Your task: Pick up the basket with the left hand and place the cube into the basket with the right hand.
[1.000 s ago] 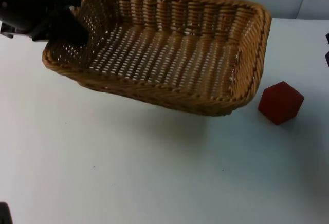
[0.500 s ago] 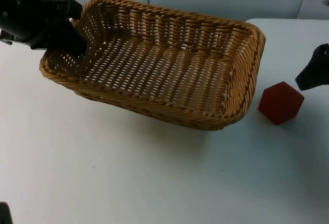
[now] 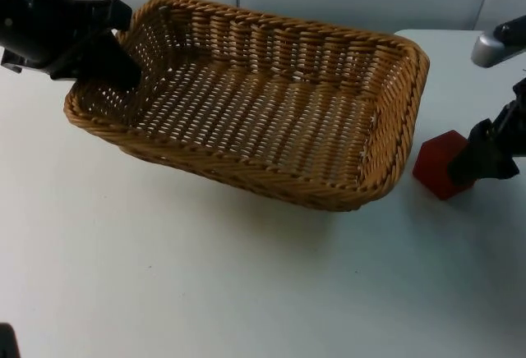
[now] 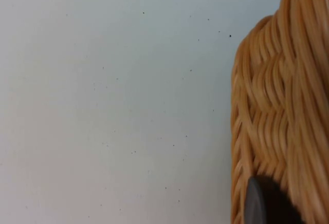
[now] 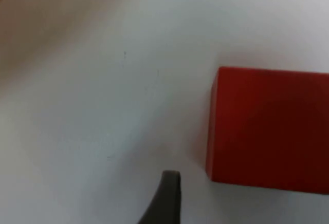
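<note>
Wicker basket: tan, rectangular, open weave, nothing inside, tilted with its left end raised off the white table, shadow underneath; in the left wrist view its braided rim hangs over bare tabletop. Red cube: sits flat on the table just beside the basket's right end, apart from it; flat red face and sharp edges visible in the right wrist view.

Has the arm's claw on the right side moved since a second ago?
Yes. The right gripper has come in from the table's right edge and now sits at the red cube, which has stayed put.
</note>
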You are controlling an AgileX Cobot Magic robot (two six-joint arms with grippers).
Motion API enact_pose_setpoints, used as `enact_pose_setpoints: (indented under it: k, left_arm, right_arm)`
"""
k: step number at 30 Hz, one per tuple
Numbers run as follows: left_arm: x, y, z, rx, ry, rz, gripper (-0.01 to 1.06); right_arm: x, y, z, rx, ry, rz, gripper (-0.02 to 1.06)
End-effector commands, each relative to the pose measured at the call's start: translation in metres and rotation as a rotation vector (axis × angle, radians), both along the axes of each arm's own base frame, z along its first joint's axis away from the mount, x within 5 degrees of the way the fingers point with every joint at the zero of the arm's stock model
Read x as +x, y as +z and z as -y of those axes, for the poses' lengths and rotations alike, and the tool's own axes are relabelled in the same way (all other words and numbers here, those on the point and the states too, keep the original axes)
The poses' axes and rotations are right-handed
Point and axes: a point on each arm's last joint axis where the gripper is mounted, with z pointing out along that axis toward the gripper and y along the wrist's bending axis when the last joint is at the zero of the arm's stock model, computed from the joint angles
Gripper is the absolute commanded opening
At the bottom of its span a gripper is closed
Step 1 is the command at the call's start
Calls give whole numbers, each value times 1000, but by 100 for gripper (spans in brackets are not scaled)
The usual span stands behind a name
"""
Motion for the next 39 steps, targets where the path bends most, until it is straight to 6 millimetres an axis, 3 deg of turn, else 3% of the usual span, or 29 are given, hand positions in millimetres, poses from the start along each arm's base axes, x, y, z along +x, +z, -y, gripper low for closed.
enact_pose_setpoints:
  k: [1, 9, 11, 13, 14, 15, 17, 19, 23, 24, 25, 28, 29, 31, 33, 34, 35, 37, 38, 39]
  left_arm:
    - [-1, 6, 1, -46, 9, -12, 0]
    - [-1, 6, 2, -46, 6, -13, 0]
    - [-1, 6, 2, -46, 6, -13, 0]
    - [-1, 6, 2, -46, 6, -13, 0]
    - [-1, 6, 2, -46, 6, -13, 0]
    - [-1, 6, 2, -46, 6, -13, 0]
    - [-1, 6, 2, -46, 6, -13, 0]
    - [-1, 6, 2, -46, 6, -13, 0]
    - [-2, 6, 2, -52, -3, -18, 0]
    - [-2, 6, 2, -52, -3, -18, 0]
    - [-3, 6, 3, -55, -6, -21, 0]
    - [-3, 6, 3, -59, -12, -24, 0]
    - [-3, 6, 3, -59, -12, -24, 0]
    - [-3, 6, 3, -59, -12, -24, 0]
    - [-3, 6, 3, -59, -12, -24, 0]
    - [-3, 6, 3, -59, -12, -24, 0]
    - [-3, 6, 3, -59, -12, -24, 0]
    - [-3, 6, 3, -63, -9, -24, 0]
    - [-3, 6, 3, -63, -9, -24, 0]
    - [-3, 6, 3, -64, -8, -24, 0]
  right_arm:
    - [3, -5, 1, -1, 7, 5, 79]
    - [6, -24, 0, 10, -2, -2, 76]
    - [9, -24, 0, 14, -12, 16, 66]
    - [16, -19, 0, 26, -37, 41, 40]
    - [16, -19, 0, 26, -37, 41, 40]
    - [20, -15, -1, 38, -51, 54, 26]
    - [31, -7, -1, 51, -84, 90, 0]
    - [39, 2, 0, 58, -116, 118, 0]
    - [71, 57, 1, 107, -192, 282, 0]
    - [71, 57, 1, 107, -192, 282, 0]
    - [78, 76, -2, 142, -189, 318, 0]
    - [84, 121, -21, 339, -73, 281, 0]
    - [84, 121, -21, 339, -73, 281, 0]
    - [73, 144, -47, 496, 113, 161, 0]
    - [57, 149, -76, 547, 269, 64, 0]
    - [57, 149, -76, 547, 269, 64, 0]
    - [49, 147, -90, 554, 322, 11, 0]
    - [35, 141, -118, 484, 374, -71, 0]
    - [35, 141, -118, 484, 374, -71, 0]
    - [26, 134, -141, 414, 406, -100, 0]
